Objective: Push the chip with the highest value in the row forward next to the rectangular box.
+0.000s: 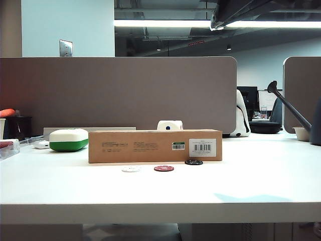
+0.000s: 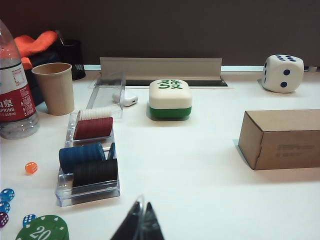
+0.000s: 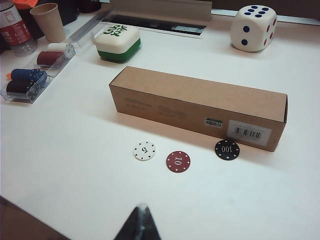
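The long brown cardboard rectangular box [image 1: 155,145] [image 3: 200,105] lies across the table, and its end also shows in the left wrist view [image 2: 282,137]. The black chip [image 1: 193,162] [image 3: 227,149], marked 100, lies flat just in front of the box below the barcode label. The dark red chip [image 1: 164,168] [image 3: 178,161], marked 10, and the white chip [image 1: 131,169] [image 3: 144,150] lie a little further from the box. My right gripper [image 3: 142,207] is shut and empty, well short of the chips. My left gripper [image 2: 141,207] is shut and empty, off to the box's left end. Only the right gripper shows in the exterior view.
A white-and-green rounded case [image 1: 68,139] [image 2: 170,98] and a large white die [image 3: 253,28] [image 2: 282,73] sit behind the box. A clear chip rack [image 2: 90,165], paper cup [image 2: 53,87], water bottle [image 2: 14,100], a green 20 chip [image 2: 42,230] and small dice lie at the left.
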### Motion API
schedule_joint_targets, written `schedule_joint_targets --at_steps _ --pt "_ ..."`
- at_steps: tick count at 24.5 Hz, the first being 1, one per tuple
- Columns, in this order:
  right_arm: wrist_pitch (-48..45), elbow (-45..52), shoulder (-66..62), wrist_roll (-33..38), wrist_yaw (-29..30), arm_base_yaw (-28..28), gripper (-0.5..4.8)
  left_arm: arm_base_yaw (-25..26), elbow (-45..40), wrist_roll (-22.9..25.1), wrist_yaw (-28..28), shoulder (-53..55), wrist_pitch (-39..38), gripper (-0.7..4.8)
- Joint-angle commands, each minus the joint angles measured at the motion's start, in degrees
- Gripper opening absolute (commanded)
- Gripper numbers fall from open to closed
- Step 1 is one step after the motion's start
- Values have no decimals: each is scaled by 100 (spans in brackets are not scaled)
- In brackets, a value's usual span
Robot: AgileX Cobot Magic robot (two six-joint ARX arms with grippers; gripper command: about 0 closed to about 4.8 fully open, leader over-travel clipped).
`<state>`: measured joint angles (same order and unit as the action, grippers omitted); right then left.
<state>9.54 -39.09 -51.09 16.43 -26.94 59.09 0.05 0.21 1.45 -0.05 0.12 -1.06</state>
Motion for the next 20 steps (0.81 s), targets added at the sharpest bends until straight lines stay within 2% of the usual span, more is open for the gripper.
schedule_joint_targets --at_steps 1,15,18,20 --pt "-55 -15 0 -15 2 4 -5 -2 24 2 13 0 70 -5" --pt "267 -13 74 -79 -13 -26 -5 -2 24 4 13 0 70 -5" --pt "219 -11 131 -498 -26 -203 -3 -2 24 2 13 0 68 -5" --pt "223 9 243 -487 28 -415 -3 -2 24 2 13 0 70 -5"
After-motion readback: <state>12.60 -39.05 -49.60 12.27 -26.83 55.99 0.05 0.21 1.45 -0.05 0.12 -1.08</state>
